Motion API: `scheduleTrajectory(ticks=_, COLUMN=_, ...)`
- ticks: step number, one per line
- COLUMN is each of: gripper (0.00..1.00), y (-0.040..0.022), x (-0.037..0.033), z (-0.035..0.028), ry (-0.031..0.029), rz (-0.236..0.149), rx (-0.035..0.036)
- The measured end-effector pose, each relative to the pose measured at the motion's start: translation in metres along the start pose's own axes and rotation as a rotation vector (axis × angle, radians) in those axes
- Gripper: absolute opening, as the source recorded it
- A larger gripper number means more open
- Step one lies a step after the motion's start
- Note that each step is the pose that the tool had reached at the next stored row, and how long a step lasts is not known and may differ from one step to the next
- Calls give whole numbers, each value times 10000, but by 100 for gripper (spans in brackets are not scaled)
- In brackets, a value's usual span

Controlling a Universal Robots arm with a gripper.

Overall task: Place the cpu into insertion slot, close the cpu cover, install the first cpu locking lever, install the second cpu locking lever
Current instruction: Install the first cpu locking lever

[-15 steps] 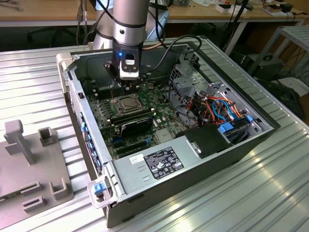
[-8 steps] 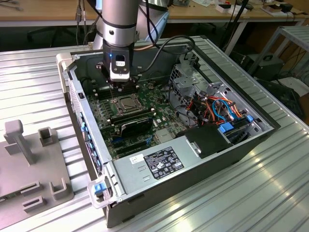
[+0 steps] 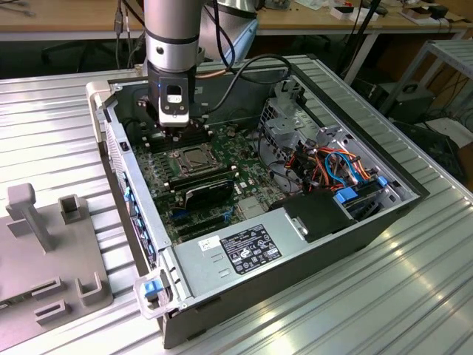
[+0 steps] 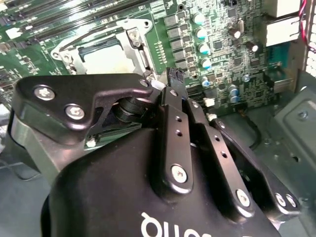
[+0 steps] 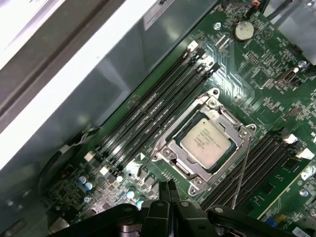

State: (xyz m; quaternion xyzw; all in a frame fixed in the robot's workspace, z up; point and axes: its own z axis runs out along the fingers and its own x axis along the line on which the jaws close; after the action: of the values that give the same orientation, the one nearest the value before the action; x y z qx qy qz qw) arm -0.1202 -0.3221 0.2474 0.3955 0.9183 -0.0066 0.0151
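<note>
Gripper: in the first wrist view, the gripper [image 5: 169,191] was seen with its two black fingers pressed together and nothing held between them. It was poised just beside one corner of the insertion slot [image 5: 196,181], and no contact with it could be made out.
Hidden parts: in the second wrist view, the near side of the insertion slot was covered by the gripper's own body, and the cpu's top was washed out by glare. In the exterior view the fingertips were too small to be told apart.
Lever: a thin wire locking lever [image 5: 241,170] was seen running along one side of the insertion slot. Whether it was latched could not be told.
Cpu: the cpu [image 5: 206,143] was seated flat in the insertion slot, with its silvery top turned upward.
Cover: the cpu cover [image 5: 170,150] was laid down around the cpu, which was framed by its window.
Axis: no long axis could be given, the cpu being square. Its edges were lined up with the long memory slots [image 5: 148,113] beside the insertion slot.
Setting: the insertion slot was set into the green circuit board [image 5: 266,79] inside an opened computer case [image 3: 369,222].
</note>
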Motion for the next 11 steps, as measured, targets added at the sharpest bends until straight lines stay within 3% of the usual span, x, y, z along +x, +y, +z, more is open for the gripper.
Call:
scheduleTrajectory(ticks=4, gripper=11, y=-11, x=19, z=14, ry=7, rz=-507, rx=-25)
scheduleTrajectory(ticks=6, gripper=11, y=-37, x=44, z=17, ry=40, rz=-537, rx=-58)
scheduleTrajectory(ticks=11, gripper=11, y=-53, x=65, z=17, ry=42, rz=-593, rx=-57)
